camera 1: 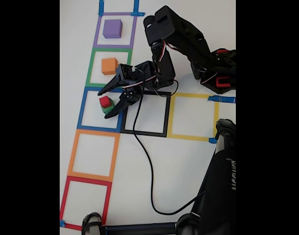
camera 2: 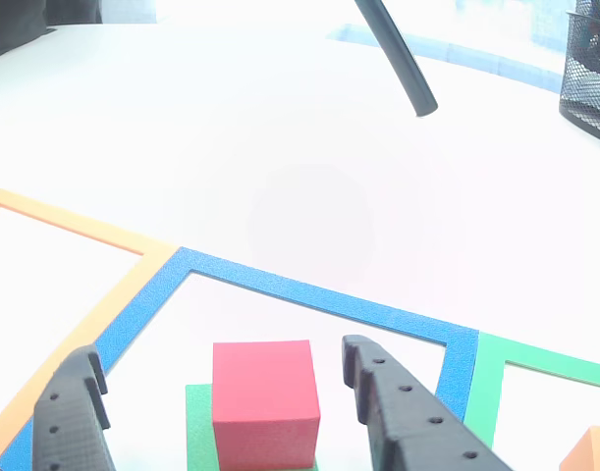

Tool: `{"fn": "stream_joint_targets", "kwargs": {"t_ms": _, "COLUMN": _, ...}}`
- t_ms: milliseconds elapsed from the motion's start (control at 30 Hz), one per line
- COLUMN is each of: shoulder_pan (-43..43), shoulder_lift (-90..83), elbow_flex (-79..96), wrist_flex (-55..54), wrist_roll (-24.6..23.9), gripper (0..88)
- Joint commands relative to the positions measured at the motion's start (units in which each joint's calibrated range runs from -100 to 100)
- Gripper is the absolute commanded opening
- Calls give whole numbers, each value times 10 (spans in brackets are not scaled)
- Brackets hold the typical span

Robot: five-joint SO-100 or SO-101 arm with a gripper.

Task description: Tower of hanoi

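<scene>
Now the gripper (camera 1: 109,102) hangs wide open at centre-left of the fixed view, its fingers (camera 2: 398,412) either side of the red cube (camera 2: 264,400), gripping nothing. Red sits atop a green cube (camera 1: 107,109) inside the blue square (camera 1: 83,110).

Hobby robotics test setup on a white bench (camera 1: 188,166): coloured tape squares (camera 1: 93,154) mark cells, a loose cable (camera 1: 147,166) crosses it, a wire-mesh basket (camera 2: 589,69) beside.
</scene>
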Motion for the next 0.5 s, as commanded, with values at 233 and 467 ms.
{"fn": "stream_joint_targets", "kwargs": {"t_ms": 233, "shoulder_pan": -3, "shoulder_lift": -5, "elbow_flex": 2, "wrist_flex": -12, "wrist_roll": 4, "gripper": 248}}
{"fn": "stream_joint_targets", "kwargs": {"t_ms": 467, "shoulder_pan": 0, "shoulder_lift": -6, "elbow_flex": 8, "wrist_flex": -12, "wrist_roll": 4, "gripper": 245}}
